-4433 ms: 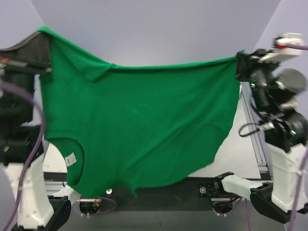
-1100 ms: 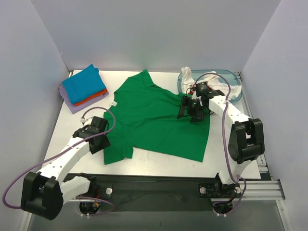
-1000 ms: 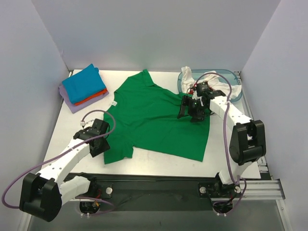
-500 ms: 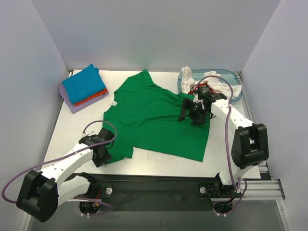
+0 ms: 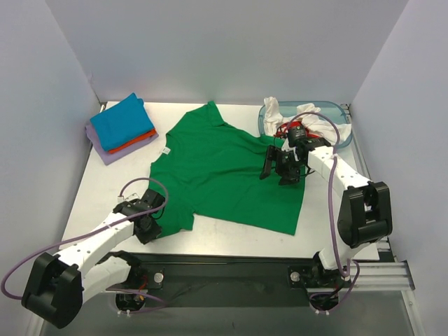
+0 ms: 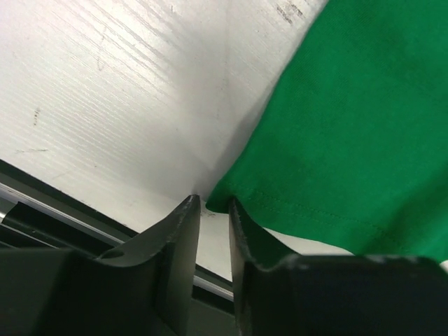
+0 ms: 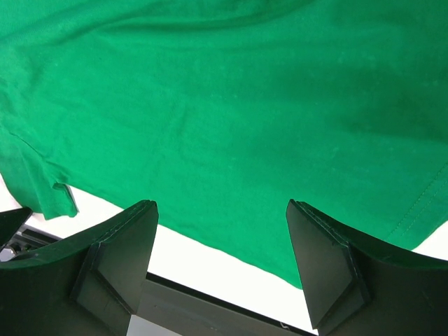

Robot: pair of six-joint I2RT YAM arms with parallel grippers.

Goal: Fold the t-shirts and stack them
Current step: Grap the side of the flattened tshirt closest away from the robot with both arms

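One green t-shirt (image 5: 231,175) is lying spread, three folded t-shirts (image 5: 122,126) (blue, orange, lavender) are sitting stacked, one tub (image 5: 339,106) is holding white cloth (image 5: 322,127).

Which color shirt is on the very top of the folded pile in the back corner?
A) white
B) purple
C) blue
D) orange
C: the blue shirt lies uppermost, with the orange shirt and the lavender shirt peeking out beneath it.

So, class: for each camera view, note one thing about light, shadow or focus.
Top external: even, soft light, green t-shirt sharp. Left wrist: left pincer dark, hem stitching crisp, grey shadow on the table beside the cloth. Right wrist: right pincer silhouetted, cloth in focus, table strip glaring white.
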